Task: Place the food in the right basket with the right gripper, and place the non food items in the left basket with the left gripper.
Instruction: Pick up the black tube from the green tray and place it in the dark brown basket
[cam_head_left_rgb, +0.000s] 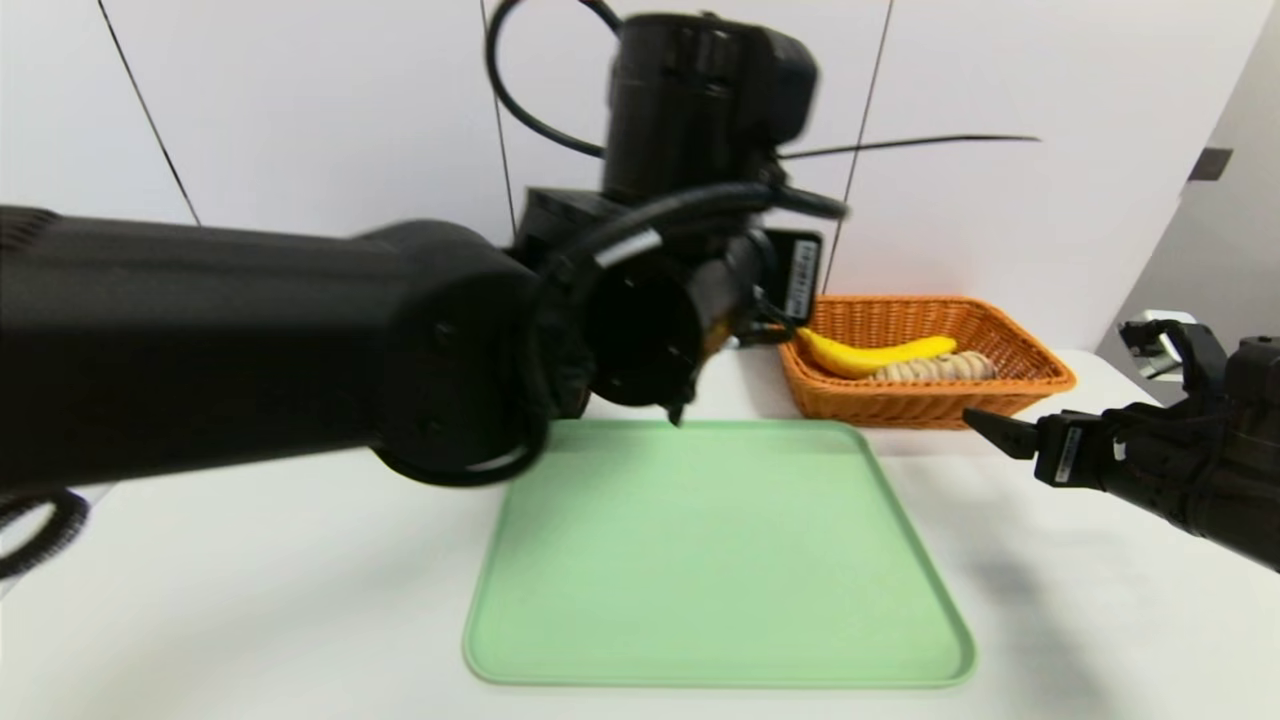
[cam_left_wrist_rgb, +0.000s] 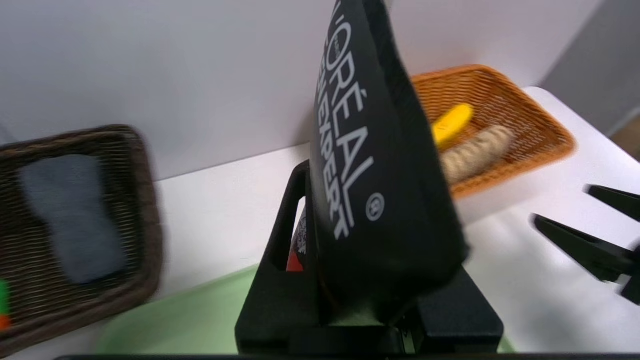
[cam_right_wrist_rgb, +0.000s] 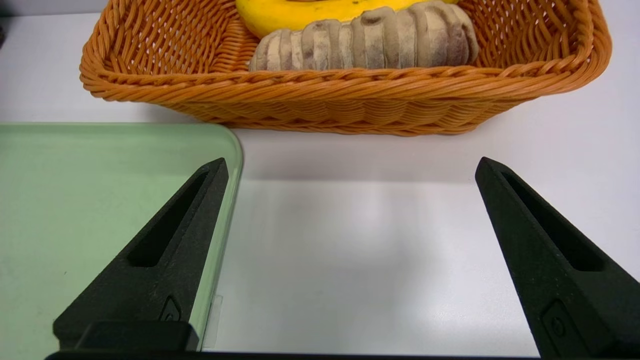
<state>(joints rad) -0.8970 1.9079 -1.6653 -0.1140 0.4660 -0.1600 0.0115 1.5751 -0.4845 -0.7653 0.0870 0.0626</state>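
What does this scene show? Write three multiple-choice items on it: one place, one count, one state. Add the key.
1. The banana lies: A on the green tray; B in the orange basket; C in the dark basket.
2. Foods in that basket: A one; B two; C three.
3. The left gripper is: A open; B shut on the black tube; C shut on a cloth.
Key: B, it lies inside the wicker rim; B, banana plus bread roll; B, the tube stands between its fingers.

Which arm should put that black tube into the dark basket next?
Left: the left gripper already grips the squeeze tube, with the dark brown basket on its side; the right gripper hangs open by the orange basket.
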